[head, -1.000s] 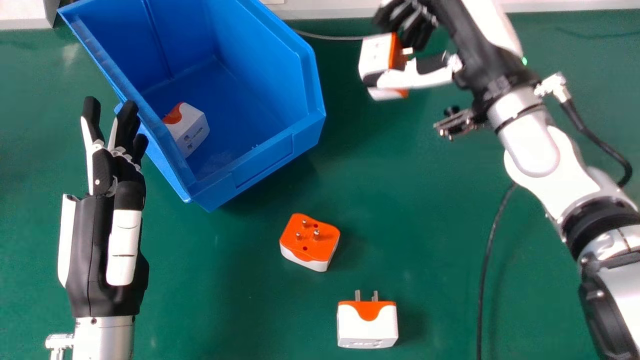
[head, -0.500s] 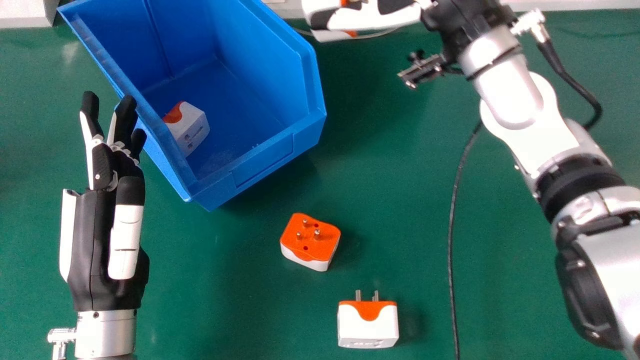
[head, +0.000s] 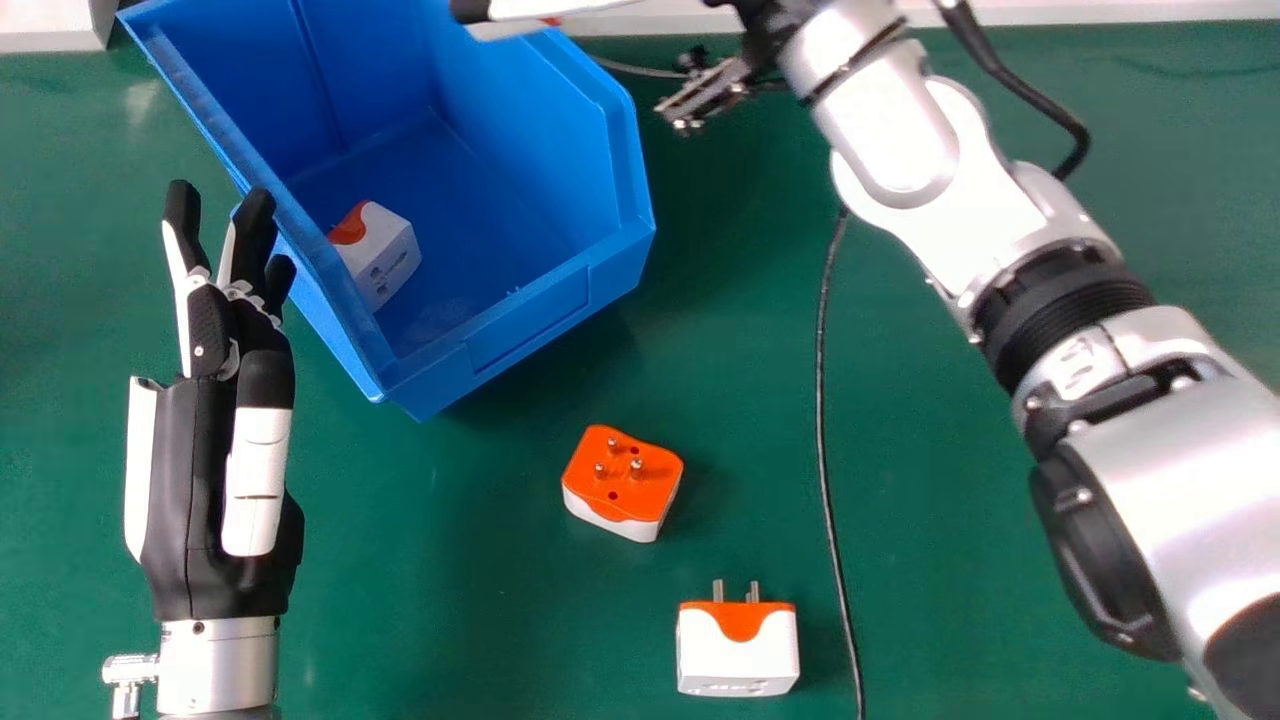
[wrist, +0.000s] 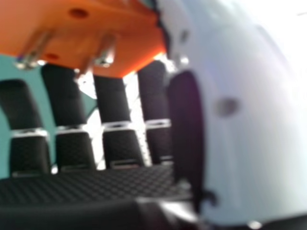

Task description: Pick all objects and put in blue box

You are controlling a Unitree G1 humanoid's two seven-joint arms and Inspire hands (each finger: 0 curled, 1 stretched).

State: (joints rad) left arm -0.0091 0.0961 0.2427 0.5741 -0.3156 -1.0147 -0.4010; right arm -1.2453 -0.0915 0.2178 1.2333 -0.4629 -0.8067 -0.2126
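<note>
Right now I've got an adapter (wrist: 96, 24) pinched in my R hand (head: 530, 8) nr the blue box (head: 525, 330), w/ another adapter (head: 385, 255) inside, orange-topped adapter (head: 622, 480) & white-fronted adapter (head: 738, 655) on the table (head: 450, 610), L hand (head: 205, 440) wide open.

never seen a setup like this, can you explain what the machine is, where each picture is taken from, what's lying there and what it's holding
This is a humanoid robot with humanlike hands. The head view looks forward and down from its head. The right hand view comes from a camera at the right hand, so things look very close.

On the green surface lie two orange and white plug adapters and a blue box with another adapter inside. The right hand holds a further adapter, its metal pins showing. The left hand is open beside the box, holding nothing.
</note>
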